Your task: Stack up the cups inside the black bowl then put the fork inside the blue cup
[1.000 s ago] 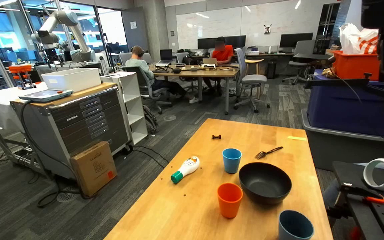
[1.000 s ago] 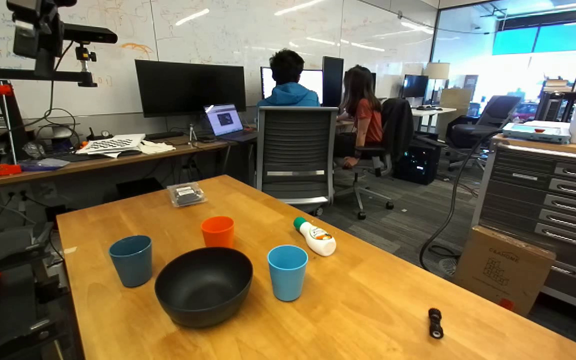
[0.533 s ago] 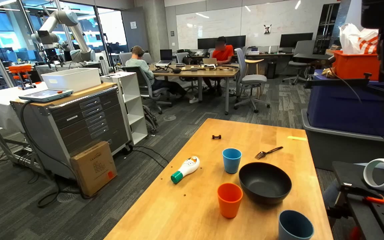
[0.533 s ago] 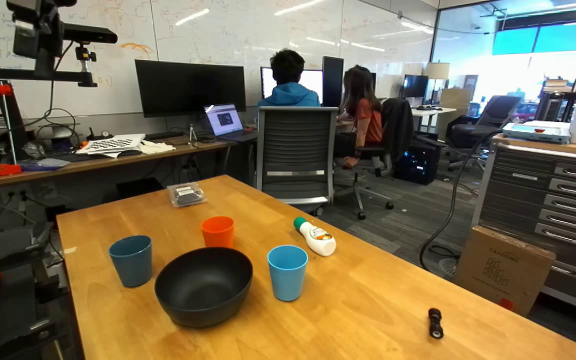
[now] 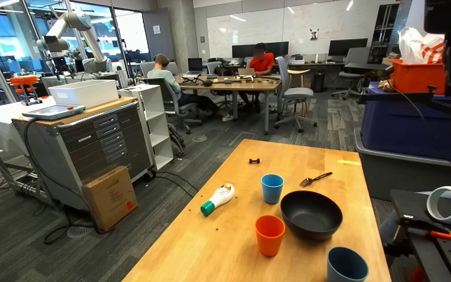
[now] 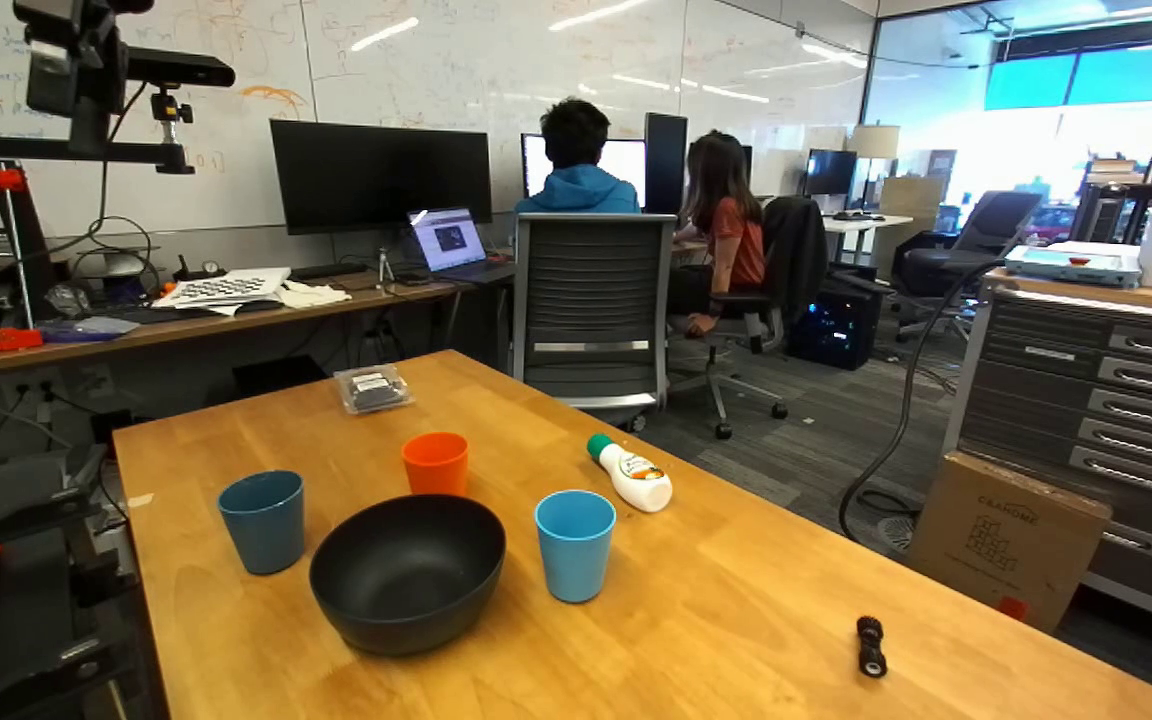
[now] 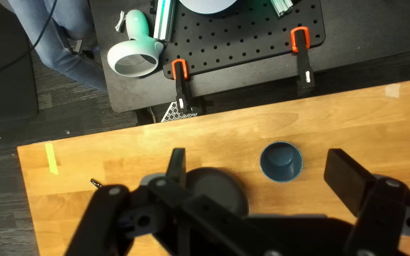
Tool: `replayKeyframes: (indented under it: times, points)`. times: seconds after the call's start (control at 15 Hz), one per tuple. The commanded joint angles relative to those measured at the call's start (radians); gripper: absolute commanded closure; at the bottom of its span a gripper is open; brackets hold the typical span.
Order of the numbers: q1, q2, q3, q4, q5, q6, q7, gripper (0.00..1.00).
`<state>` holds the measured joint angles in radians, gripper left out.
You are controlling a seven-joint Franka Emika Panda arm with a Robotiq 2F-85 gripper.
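Robotics lab, part office. Robot arm [image 5: 91,42], clamped hole-grid plate [image 7: 226,44], drawer cabinet [image 5: 104,137]. Plus whiteboard [image 5: 264,29], monitor [image 6: 381,178], laptop [image 6: 448,240], office chair [image 6: 591,300], people [image 5: 165,77] seated.

Black hand [image 7: 257,170], fingers [image 7: 348,182] (two) spread wide

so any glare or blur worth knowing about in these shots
Light streaks on the whiteboard in both exterior views; the window partly washed out in an exterior view; in the wrist view, the close-up jaws look soft, the navy cup crisper.
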<state>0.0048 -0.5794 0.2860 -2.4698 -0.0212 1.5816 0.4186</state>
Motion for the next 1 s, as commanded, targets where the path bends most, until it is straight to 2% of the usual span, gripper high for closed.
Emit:
replayKeyframes:
  times: [0.0, 0.53, 0.73, 0.93]
  points:
    - [0.024, 0.004, -0.021, 0.002, -0.009, -0.003, 0.011, 0.00]
    - [0.024, 0.007, -0.020, -0.001, -0.009, 0.006, 0.013, 0.00]
    - [0.019, 0.015, -0.010, -0.022, -0.028, 0.056, 0.031, 0.00]
    - [0.009, -0.001, 0.003, -0.067, -0.061, 0.185, 0.098, 0.00]
